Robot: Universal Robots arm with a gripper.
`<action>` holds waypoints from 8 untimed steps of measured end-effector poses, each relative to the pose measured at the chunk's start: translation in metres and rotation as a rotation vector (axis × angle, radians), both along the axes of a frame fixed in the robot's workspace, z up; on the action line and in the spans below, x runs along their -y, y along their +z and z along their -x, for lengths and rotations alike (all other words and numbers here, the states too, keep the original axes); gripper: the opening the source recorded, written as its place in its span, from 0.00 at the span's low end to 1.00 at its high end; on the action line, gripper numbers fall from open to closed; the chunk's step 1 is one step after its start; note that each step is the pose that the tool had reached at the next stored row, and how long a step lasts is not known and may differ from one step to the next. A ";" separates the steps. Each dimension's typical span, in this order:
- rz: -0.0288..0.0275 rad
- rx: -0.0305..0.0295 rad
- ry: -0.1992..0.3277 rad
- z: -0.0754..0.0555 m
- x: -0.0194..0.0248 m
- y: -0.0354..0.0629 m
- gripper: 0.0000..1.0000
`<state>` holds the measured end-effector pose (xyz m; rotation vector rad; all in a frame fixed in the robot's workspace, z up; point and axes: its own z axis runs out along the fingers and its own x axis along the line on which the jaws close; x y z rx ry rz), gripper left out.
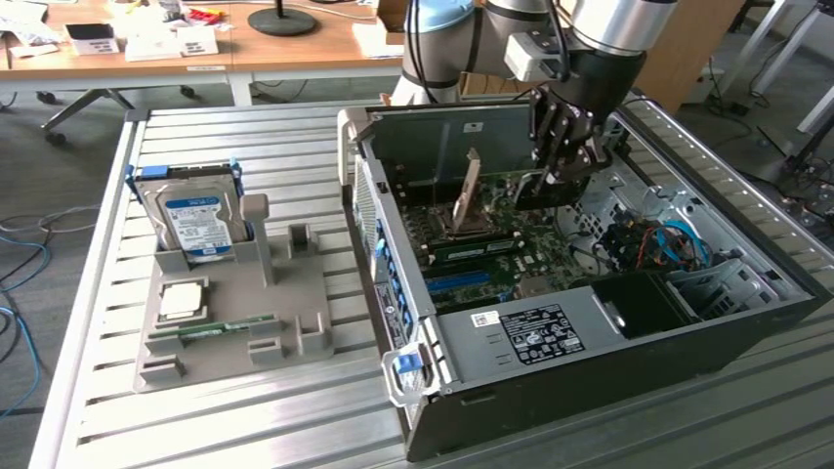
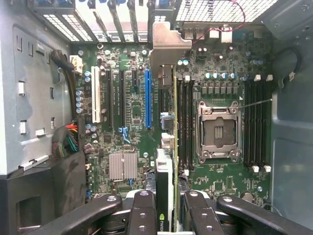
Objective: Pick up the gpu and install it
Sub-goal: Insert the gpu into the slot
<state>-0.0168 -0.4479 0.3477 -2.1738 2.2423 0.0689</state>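
Count: 1 worktop (image 1: 104,391), 1 open PC case (image 1: 612,332), 1 motherboard (image 2: 132,147). 1 tool (image 2: 168,215), 1 gpu (image 2: 165,181). On the board: 1 CPU socket (image 2: 217,129), 1 blue slot (image 2: 148,98), 1 white slot (image 2: 96,95), 1 finned heatsink (image 2: 122,165), 2 memory-slot banks (image 2: 257,122); slots per bank too tight to count. 1 grey holder (image 1: 280,293) with 1 hard drive (image 1: 195,215), 1 processor chip (image 1: 180,300), 1 memory stick (image 1: 215,330).
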 end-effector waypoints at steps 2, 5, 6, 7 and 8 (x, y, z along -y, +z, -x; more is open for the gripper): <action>0.0004 -0.0001 0.000 0.001 0.0001 -0.0011 0.27; 0.0004 -0.0001 0.000 0.002 0.0001 -0.0036 0.27; 0.0004 -0.0001 0.000 0.002 0.0001 -0.0047 0.27; 0.0004 -0.0001 0.000 0.002 0.0001 -0.0058 0.27; 0.0004 -0.0002 0.000 0.002 0.0000 -0.0066 0.27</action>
